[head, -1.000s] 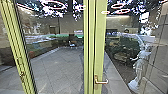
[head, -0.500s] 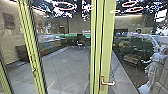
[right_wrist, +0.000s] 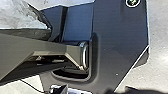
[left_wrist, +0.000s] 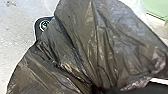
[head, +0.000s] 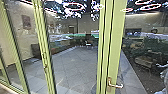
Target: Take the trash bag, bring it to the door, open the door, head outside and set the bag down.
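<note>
Gray tiled floor stretches away behind glass in the head view, its joints running back to a pale strip along the left side. Yellow-green uprights divide the glass; the wide door frame, right of center, bears a lever handle low down, its grip pointing right. A slimmer upright to the left carries a small fitting. Past the glass, a beige wall holds a dark picture, and a low dark block sits by that wall. Glowing rings show across the top, mixed with bright patches. Right of the door frame, a piece like a chair appears in a dim area, and a pale shape is cut off by the picture's edge.

In the left wrist view, the trash bag spreads over the robot's round fitting, partly covering it, above a pale speckled ground. The bag is dark, shiny and creased, with its folds drawn together by a black shape. Its contents are hidden. Whether the left gripper or the right gripper is open or closed, I cannot tell.
</note>
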